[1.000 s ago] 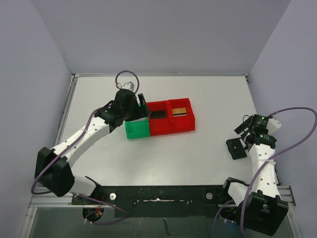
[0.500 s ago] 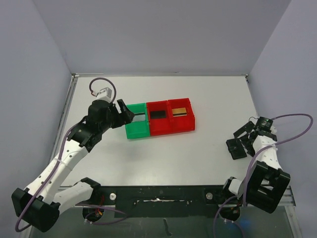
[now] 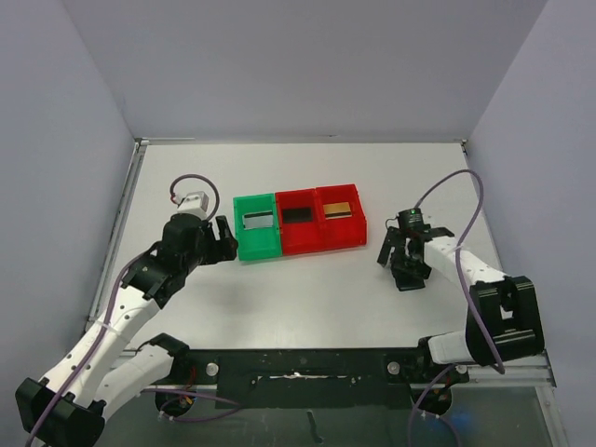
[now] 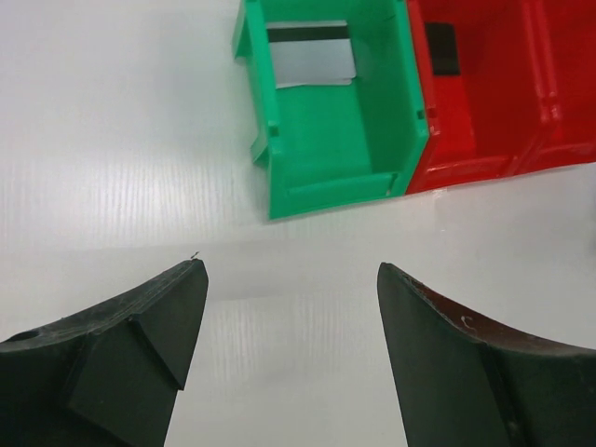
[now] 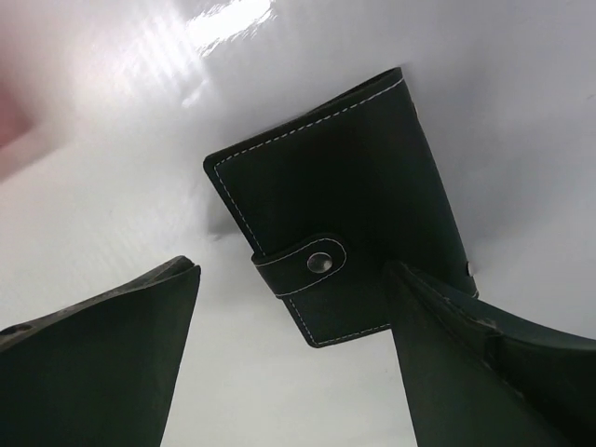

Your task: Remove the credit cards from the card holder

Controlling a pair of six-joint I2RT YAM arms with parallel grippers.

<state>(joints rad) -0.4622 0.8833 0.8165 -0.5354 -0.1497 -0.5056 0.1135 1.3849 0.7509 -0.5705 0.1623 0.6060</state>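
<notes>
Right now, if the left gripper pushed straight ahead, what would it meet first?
Probably the near wall of the green plastic bin; depth is unclear, so possibly the white table first.

The right hand (image 5: pixel 291 270) covers 1 corner of the card holder (image 5: pixel 326 186).

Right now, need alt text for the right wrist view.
A closed black card holder, its snap strap fastened, lies flat on the white table. It is framed by the open fingers of the right end effector, whose right finger overlaps the holder's lower corner.
</notes>
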